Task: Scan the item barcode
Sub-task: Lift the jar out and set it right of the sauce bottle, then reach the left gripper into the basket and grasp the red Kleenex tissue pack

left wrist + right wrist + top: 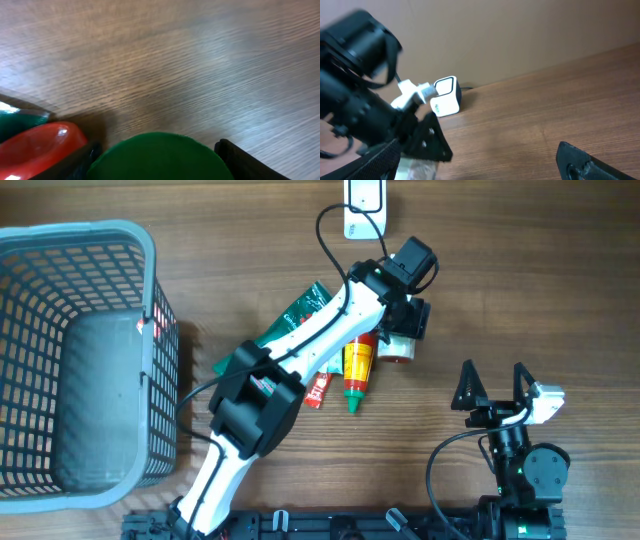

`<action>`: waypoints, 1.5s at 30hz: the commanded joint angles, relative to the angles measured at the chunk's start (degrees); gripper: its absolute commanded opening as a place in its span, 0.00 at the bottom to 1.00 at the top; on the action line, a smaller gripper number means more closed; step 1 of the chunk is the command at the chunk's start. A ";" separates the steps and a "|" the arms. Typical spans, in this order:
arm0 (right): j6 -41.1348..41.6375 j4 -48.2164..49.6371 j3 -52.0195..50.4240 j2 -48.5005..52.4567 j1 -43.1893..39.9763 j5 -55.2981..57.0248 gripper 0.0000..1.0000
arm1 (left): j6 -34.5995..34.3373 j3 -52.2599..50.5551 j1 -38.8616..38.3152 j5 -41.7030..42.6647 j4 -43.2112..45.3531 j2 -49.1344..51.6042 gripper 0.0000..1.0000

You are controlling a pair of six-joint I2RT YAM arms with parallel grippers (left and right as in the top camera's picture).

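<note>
1. I count one grey basket.
2. One white scanner.
3. One green pouch.
4. One yellow bottle.
5. One red packet.
6. One small jar.

Grey mesh basket upright at left of wooden table; green pouch, yellow bottle, red tube lying mid-table, close together.

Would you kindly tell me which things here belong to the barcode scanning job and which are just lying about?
Belong to the job:
- green-capped item
- left pincer, its fingers either side of that cap
- white scanner

Just lying about:
- grey basket
- green packet
- yellow bottle
- right pincer, open and idle
</note>
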 commanded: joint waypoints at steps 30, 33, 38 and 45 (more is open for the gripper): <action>0.26 0.17 -0.07 -0.61 0.24 0.61 1.00 | 0.35 9.11 38.47 -9.79 -22.36 -39.10 1.00; 0.22 0.17 -0.07 -0.61 0.24 0.61 1.00 | -0.61 9.11 47.21 -9.57 -26.88 -39.76 1.00; 0.26 0.17 -0.07 -0.61 0.24 0.61 1.00 | -1.27 7.34 60.72 -3.72 -31.69 -39.65 1.00; 0.26 0.17 -0.07 -0.61 0.24 0.61 1.00 | 0.22 -5.29 70.18 -3.06 -25.99 -39.63 1.00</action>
